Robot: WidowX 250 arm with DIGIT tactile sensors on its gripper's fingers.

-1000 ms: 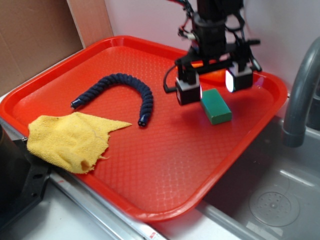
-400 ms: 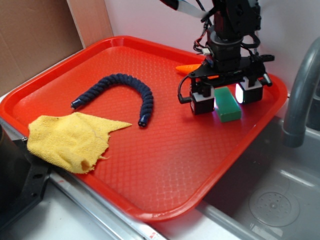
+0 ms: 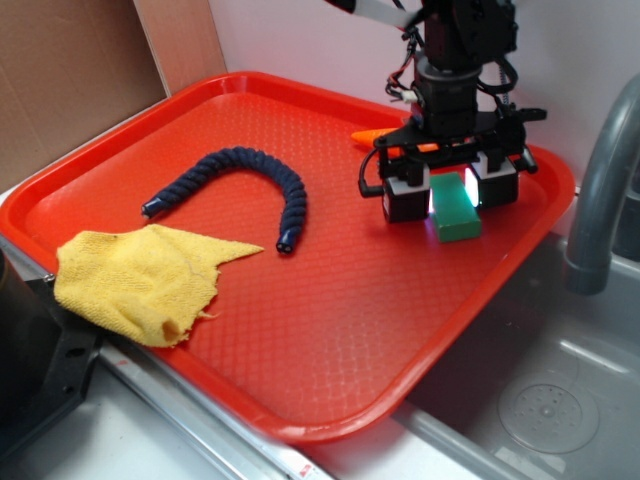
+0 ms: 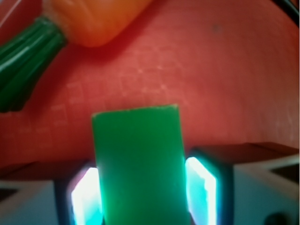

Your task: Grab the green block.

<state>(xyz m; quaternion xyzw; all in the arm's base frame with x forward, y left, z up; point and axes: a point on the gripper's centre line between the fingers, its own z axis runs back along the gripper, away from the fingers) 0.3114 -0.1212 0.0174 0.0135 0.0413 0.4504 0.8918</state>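
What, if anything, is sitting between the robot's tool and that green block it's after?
Nothing visible. The tool already straddles the green block, one finger on each side, as the wrist view shows. The toy carrot lies beyond the block on the red tray, out of the way.

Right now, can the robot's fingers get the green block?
Probably yes. The block is already gripped between the fingers, one on each side, and the carrot lies clear of it.
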